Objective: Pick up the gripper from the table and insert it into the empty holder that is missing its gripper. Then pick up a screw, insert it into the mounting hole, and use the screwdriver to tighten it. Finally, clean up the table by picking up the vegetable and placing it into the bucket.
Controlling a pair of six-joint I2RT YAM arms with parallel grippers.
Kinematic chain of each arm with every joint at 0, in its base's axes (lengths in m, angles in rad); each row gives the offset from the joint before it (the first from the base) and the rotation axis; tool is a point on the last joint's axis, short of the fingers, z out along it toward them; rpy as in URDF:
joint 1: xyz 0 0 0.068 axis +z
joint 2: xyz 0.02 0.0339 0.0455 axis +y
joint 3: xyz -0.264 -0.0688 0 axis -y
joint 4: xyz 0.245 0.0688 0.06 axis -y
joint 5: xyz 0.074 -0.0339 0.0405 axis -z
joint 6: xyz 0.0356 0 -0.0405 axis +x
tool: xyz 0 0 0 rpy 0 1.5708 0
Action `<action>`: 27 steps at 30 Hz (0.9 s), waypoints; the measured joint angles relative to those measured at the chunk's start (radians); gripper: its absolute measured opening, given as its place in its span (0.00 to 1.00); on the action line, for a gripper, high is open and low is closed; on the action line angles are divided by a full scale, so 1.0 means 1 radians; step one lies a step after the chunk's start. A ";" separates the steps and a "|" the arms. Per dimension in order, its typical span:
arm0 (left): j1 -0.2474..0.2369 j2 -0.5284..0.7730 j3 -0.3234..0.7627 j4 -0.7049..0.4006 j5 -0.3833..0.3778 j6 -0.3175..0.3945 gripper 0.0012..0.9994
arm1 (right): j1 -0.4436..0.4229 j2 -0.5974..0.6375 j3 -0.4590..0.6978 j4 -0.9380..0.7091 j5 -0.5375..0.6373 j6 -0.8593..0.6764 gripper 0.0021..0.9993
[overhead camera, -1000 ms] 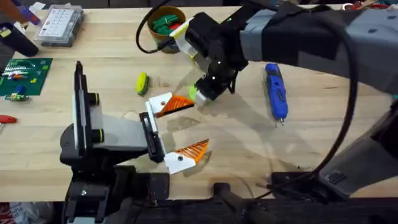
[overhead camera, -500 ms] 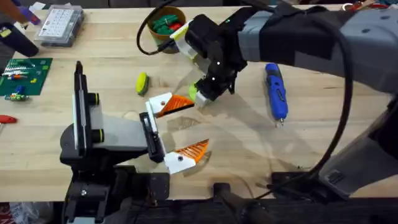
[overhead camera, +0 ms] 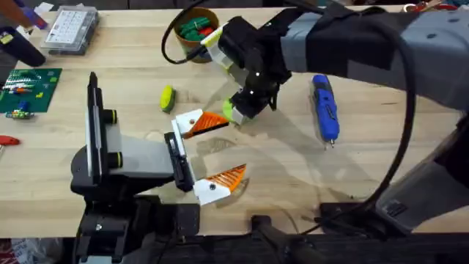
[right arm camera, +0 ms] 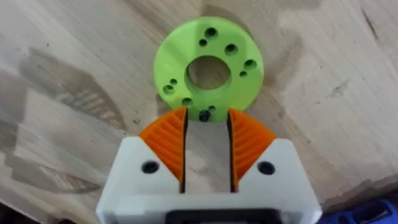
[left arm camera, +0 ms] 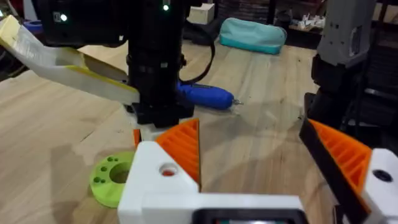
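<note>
nearest your side of the worktop (overhead camera: 293, 176), the left hand (overhead camera: 233, 147) lies low with its two white, orange-padded fingers spread wide and nothing between them. just beyond its far finger, the right hand (overhead camera: 242, 108) has its tips down at the lime-green disc (overhead camera: 229, 111). in the right wrist view that hand (right arm camera: 206, 118) has its pads only a narrow gap apart at the disc's (right arm camera: 208, 68) rim, with bare wood showing between them. i'd call it slightly spread rather than pinching. a small dark spot sits at the rim between the pads, and i cannot tell whether it is a screw or one of the disc's holes.

further out, the vegetable (overhead camera: 167, 97) lies on the bare worktop, to the left of the disc and well short of the bucket. the screwdriver (overhead camera: 325, 106) lies flat on the wood off to the right, apart from both hands. at the far edge stands the bucket (overhead camera: 194, 28), with green things and a red thing in it.

by my reading you are in the screw stage at best. i can't make out a holder or an inserted gripper, so don't count the first step as done. the tightening isn't started, with the screwdriver lying free, and the clean-up is all left to do.
</note>
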 joint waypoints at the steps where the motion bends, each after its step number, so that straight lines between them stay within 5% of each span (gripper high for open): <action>1: 0.000 0.000 0.000 0.000 0.000 0.000 0.99 | 0.000 0.000 0.000 0.000 0.000 0.000 0.33; 9: 0.000 0.000 0.000 0.000 0.000 0.000 0.99 | 0.000 0.000 0.000 0.007 0.000 0.000 0.29; 15: 0.000 0.000 0.000 0.000 0.000 0.000 0.99 | 0.000 0.000 0.000 0.013 -0.007 -0.001 0.01; 27: 0.000 0.000 0.000 0.000 0.000 0.000 0.99 | 0.000 0.000 0.000 0.022 -0.008 0.000 0.00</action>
